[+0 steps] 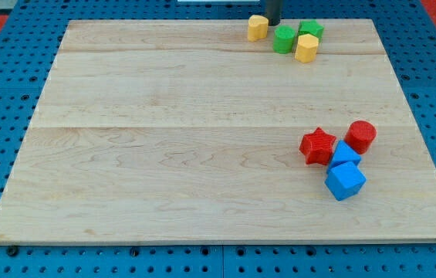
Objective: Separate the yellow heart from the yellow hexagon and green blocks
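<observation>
The yellow heart (pixel 258 28) lies near the board's top edge, right of centre. To its right, a small gap away, sits a cluster: a green block (pixel 284 39), a second green block (pixel 310 30) behind it, and the yellow hexagon (pixel 306 48) touching both. My tip (pixel 274 22) stands at the board's top edge, just right of the heart and just behind the nearer green block, between the heart and the cluster.
At the view's lower right sit a red star (pixel 318 146), a red cylinder (pixel 361 136) and two blue blocks (pixel 345 154) (pixel 346 181) bunched together. The wooden board (pixel 163 139) rests on a blue pegboard.
</observation>
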You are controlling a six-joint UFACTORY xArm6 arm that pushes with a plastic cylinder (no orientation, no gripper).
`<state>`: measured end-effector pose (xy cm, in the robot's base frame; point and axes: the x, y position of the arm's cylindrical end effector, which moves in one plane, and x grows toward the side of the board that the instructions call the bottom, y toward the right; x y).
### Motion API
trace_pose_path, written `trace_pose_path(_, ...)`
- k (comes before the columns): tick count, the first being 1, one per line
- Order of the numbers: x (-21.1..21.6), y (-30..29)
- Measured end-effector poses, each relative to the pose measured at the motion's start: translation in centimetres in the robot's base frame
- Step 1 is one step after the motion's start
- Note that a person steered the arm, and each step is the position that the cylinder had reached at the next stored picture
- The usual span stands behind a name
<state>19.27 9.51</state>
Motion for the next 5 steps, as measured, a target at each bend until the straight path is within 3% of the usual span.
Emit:
trace_pose_path(2, 0.0, -1.4)
trace_pose_path(3, 0.9, 1.8)
trace_pose_path(5, 1.7, -9.2)
